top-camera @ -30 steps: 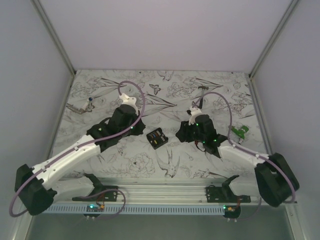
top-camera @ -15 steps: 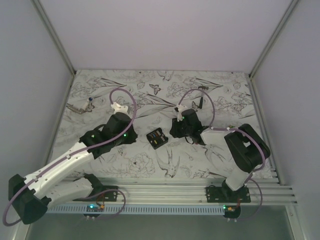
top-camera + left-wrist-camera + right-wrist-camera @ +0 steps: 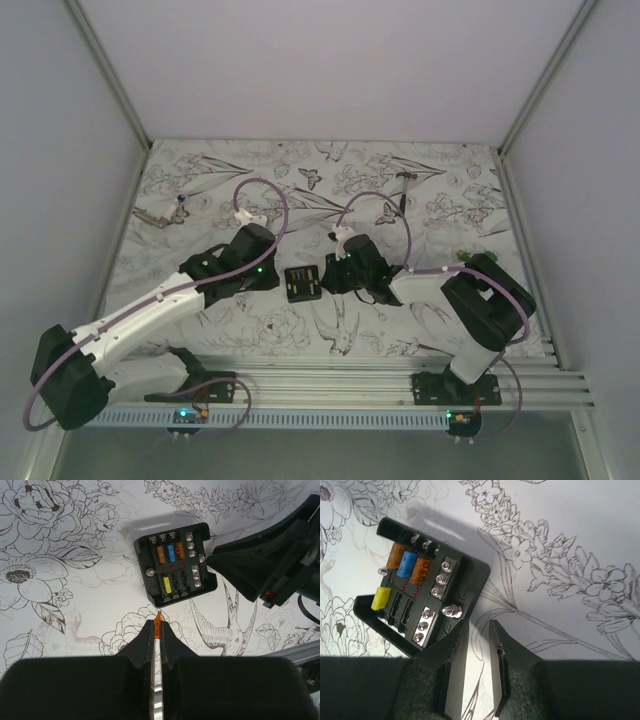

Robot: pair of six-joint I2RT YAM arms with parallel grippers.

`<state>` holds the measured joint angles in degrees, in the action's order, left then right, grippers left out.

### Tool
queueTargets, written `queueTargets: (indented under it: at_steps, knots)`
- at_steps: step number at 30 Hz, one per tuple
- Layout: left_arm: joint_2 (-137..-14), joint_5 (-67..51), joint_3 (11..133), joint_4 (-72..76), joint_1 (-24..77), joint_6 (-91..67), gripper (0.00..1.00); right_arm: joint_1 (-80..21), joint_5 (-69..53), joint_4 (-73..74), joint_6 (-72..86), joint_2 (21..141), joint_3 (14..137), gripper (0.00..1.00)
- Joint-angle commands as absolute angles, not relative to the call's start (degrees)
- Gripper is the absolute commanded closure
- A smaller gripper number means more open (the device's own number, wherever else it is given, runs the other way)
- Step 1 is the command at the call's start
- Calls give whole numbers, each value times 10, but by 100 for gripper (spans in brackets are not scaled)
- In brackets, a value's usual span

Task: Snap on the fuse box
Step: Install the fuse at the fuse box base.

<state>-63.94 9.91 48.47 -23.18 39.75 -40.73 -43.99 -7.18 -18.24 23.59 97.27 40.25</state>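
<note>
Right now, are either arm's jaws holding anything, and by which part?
The left gripper's jaws pinch a small orange fuse by its lower end; the right gripper's jaws hold nothing.

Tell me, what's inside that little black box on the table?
The fuse box holds two orange fuses and a blue one in a row, one yellow fuse beside dark slots, and silver screws along its edges. Whatever lies beneath them is covered.

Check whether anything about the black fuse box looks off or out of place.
Yes. The black rectangular plastic fuse box has two empty slots beside its yellow fuse, and a small orange fuse is outside it, pinched between the left fingers. Nothing looks spilled or broken.
</note>
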Motion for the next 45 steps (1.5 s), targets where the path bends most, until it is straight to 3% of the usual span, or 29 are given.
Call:
queueTargets:
  at_steps: [1, 13, 18, 33, 45]
  knots:
    - [-656, 90, 487, -248, 396, -419, 100, -456, -71, -199, 253, 956, 393, 70]
    - [-722, 116, 526, -269, 439, -415, 100, -474, -99, -222, 255, 971, 394, 71]
    - [-767, 159, 549, -299, 464, -417, 100, -474, -12, -173, 238, 931, 384, 68]
    - [-872, 213, 618, -341, 503, -442, 100, -464, 180, -60, 191, 712, 308, 31]
    - [-953, 217, 663, -341, 503, -445, 100, -457, 220, -95, 173, 703, 277, 0]
